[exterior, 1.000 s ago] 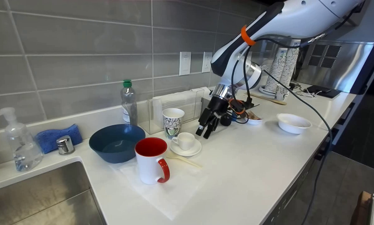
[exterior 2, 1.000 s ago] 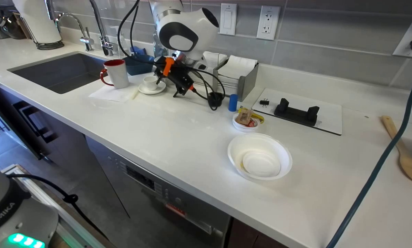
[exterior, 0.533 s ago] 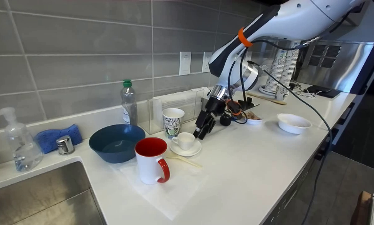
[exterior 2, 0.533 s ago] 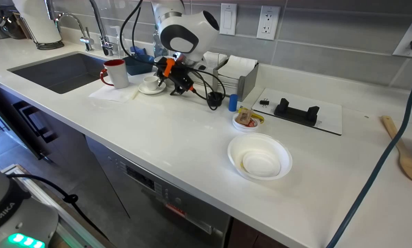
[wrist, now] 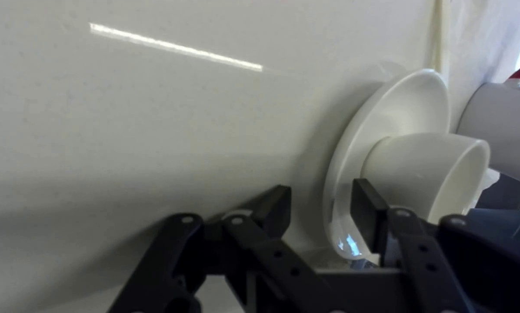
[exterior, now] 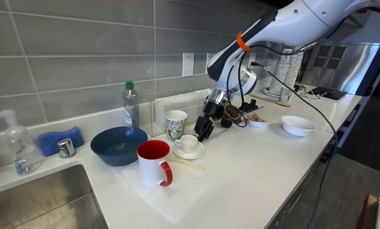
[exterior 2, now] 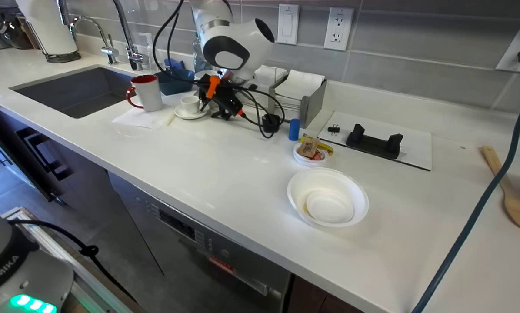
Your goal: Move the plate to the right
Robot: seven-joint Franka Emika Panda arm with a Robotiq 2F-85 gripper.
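Observation:
The plate [exterior: 194, 156], a small white saucer, lies on the counter with a small white cup [exterior: 188, 142] standing on it, as both exterior views show. In an exterior view my gripper [exterior: 199, 136] is low at the side of the plate away from the red mug. The wrist view has the plate [wrist: 410, 102] edge-on, its rim in the gap of my gripper [wrist: 323, 208]. One finger [wrist: 364, 208] is over the plate beside the cup; the opposite finger [wrist: 277, 208] is outside the rim. The jaws stand partly open, with space visible on both sides of the rim.
A red-and-white mug [exterior: 149, 171], a dark-blue bowl [exterior: 118, 148] and a patterned paper cup [exterior: 175, 124] stand close by. A pale spoon [exterior: 188, 163] lies beside the plate. Farther along the counter are a small filled bowl [exterior 2: 305, 160] and a larger white bowl [exterior 2: 329, 208].
The gripper has moved towards the plate and its fingers have drawn closer together. The plate and cup have stayed where they were.

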